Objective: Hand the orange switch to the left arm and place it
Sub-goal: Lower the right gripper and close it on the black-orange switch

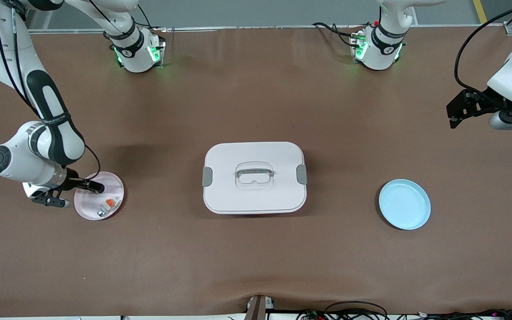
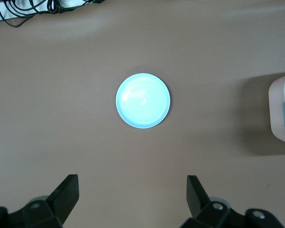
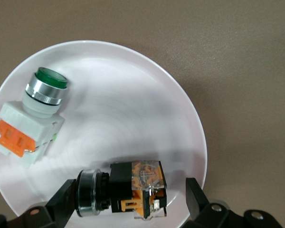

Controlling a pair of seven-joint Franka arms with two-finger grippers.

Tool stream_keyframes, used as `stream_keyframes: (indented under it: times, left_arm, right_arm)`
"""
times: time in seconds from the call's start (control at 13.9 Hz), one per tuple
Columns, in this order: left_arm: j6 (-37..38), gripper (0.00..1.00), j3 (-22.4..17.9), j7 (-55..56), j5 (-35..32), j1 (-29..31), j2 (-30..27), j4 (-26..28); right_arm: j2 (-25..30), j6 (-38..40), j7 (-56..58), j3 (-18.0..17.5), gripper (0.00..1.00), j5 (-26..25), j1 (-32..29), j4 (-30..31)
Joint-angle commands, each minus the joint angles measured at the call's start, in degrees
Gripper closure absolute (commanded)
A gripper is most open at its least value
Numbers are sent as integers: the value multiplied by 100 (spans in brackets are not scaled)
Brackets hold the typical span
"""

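Counter (image 1: 256,258): brown, box (image 1: 254,178) at centre.
Switch (image 3: 123,187): lying in pink plate (image 1: 88,209), between right gripper's fingers.
Right gripper (image 3: 128,204): spread wide, gripping nothing.
Left gripper (image 2: 133,199): waiting, wide open, empty, high over blue plate (image 1: 404,204).

Orange switch (image 3: 121,190): small push-button part, black body, clear-and-orange contact block, dark round cap; lies on its side in pink plate (image 1: 114,183) toward right arm's end of table, between right gripper's spread fingers.
Box (image 1: 254,177): large white rounded-rectangular container, grey side latches, grey handle recessed in lid; closed, upright, mid-table.
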State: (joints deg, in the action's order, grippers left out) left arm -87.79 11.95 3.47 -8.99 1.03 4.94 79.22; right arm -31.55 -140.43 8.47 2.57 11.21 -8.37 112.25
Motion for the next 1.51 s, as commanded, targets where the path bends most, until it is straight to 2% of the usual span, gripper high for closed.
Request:
stream_keyframes:
  times: [0.0,0.14,0.22,0.29,0.36,0.58,0.72,1.01,1.3,1.44]
  left_arm:
    - [7,0,1,-31,-50,29,-28,-20]
    - [7,0,-17,-31,-33,29,-46,-20]
    - [7,0,-17,-31,-41,29,-46,-20]
    - [25,0,-17,-31,-42,29,-54,-3]
    - [112,0,-17,-40,-42,38,-55,-12]
    - [148,0,-17,-40,-42,29,-46,-3]
    - [148,0,-8,-49,-33,20,-46,6]
    - [174,0,9,-40,493,38,59,85]
    - [192,0,27,-93,521,-41,104,190]
    - [209,0,36,-110,827,-32,174,252]
  right_arm:
    - [44,16,111,-37,11,109,-24,51]
    - [44,24,154,-37,58,109,-24,43]
    - [44,24,250,-37,78,109,-33,43]
    - [44,24,330,-37,94,109,-59,43]
    - [44,24,348,-37,100,109,-59,43]
    - [53,190,287,-46,100,153,-68,-19]
    - [62,724,42,-37,100,442,-33,-290]
    - [114,1947,-1590,-37,100,496,125,-993]
    - [220,2808,-2708,-55,100,522,301,-1398]
    - [334,3265,-3366,-168,100,759,380,-1600]
